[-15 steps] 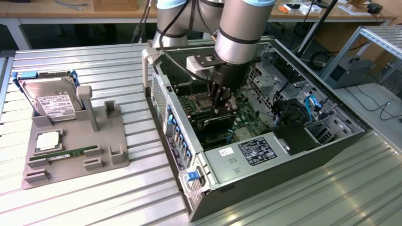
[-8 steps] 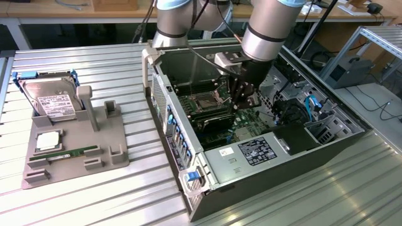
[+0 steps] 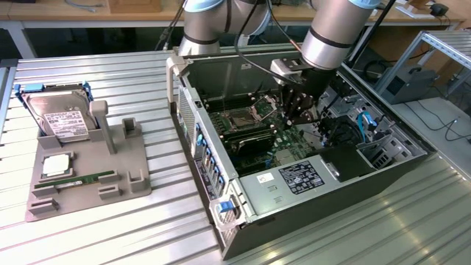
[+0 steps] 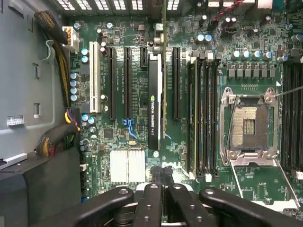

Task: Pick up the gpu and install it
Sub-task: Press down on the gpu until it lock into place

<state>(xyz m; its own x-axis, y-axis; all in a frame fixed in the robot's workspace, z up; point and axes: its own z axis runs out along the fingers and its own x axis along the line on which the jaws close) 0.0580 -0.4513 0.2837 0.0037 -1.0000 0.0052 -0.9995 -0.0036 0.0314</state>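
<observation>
The gpu (image 4: pixel 154 99) is a thin black card with a green-and-white label. In the wrist view it stands on edge in a motherboard slot (image 4: pixel 142 59), between the long black expansion slots and the memory slots (image 4: pixel 203 118). My gripper (image 4: pixel 164 188) is shut, its black fingers (image 4: pixel 150 198) pressed together with nothing between them, a short way off the card's end. In the exterior view the gripper (image 3: pixel 298 117) reaches down inside the open computer case (image 3: pixel 193 135), over the motherboard.
An open processor socket (image 4: pixel 248 125) lies beside the memory slots. Cable bundles (image 4: pixel 54 137) and the drive bay (image 3: pixel 368 143) crowd the case sides. Outside, a grey fixture (image 3: pixel 121 185) holds a hard drive (image 3: pixel 63 118), a chip (image 3: pixel 57 164) and a green memory stick (image 3: pixel 81 179).
</observation>
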